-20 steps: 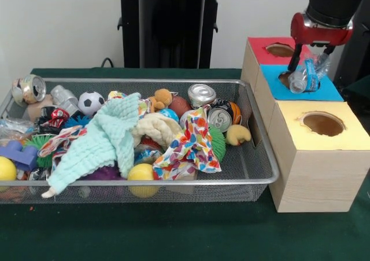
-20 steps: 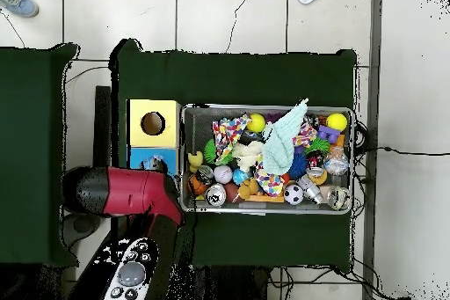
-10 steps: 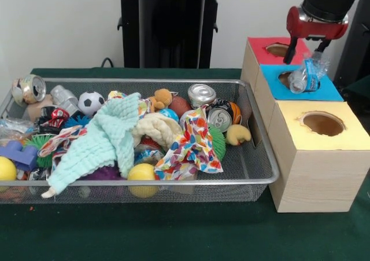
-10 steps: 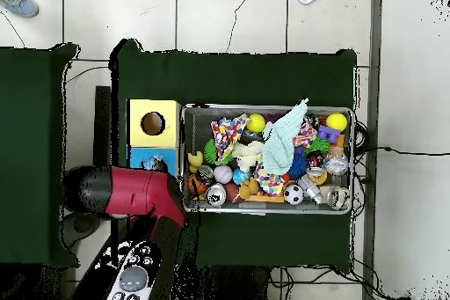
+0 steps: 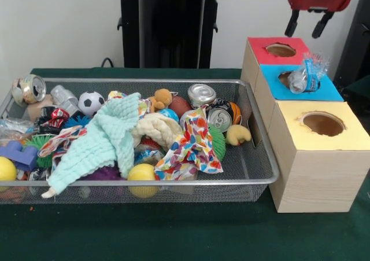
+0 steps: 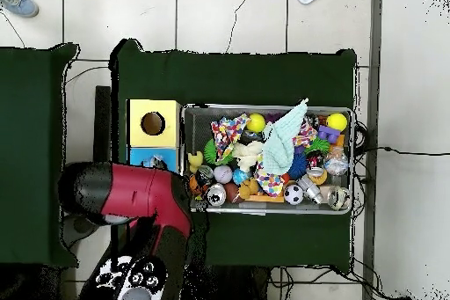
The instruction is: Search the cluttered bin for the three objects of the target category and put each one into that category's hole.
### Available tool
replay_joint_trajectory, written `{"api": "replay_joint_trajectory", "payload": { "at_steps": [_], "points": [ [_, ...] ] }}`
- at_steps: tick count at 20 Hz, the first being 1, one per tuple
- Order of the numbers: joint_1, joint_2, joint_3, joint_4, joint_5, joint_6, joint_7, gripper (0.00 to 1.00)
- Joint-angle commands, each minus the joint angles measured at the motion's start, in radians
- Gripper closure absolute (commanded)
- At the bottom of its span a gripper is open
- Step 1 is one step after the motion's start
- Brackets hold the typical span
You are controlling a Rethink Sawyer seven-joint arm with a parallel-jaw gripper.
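Crushed clear plastic bottle (image 5: 306, 77) lies tilted across the blue-topped box (image 5: 324, 91), cap end at its hole's rim, not dropped in, directly below the empty, spread gripper (image 5: 307, 25), which is rising away from it.

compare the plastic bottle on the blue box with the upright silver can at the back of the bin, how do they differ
The plastic bottle is clear and crumpled, lying on its side across the blue box; the silver can is opaque metal, standing upright in the bin among clutter. Both are drink containers, untouched by the open gripper.
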Motion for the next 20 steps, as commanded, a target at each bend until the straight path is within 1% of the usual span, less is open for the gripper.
{"api": "replay_joint_trajectory", "payload": {
  "at_steps": [1, 5, 7, 11, 12, 15, 20],
  "points": [
    [-0.018, -0.048, 0.023, -0.064, -0.033, 0.207, 0.243, 0.0],
    [-0.028, -0.03, 0.034, -0.115, -0.026, 0.245, 0.257, 0.0],
    [-0.028, -0.03, 0.036, -0.125, -0.022, 0.247, 0.262, 0.0],
    [-0.04, -0.01, 0.06, -0.138, 0.024, 0.137, 0.27, 0.0],
    [-0.04, -0.003, 0.06, -0.144, 0.023, 0.117, 0.271, 0.0],
    [-0.043, 0.03, 0.056, -0.199, 0.015, 0.107, 0.285, 0.0],
    [-0.054, 0.07, 0.052, -0.301, -0.012, 0.156, 0.27, 0.0]
  ]
}}
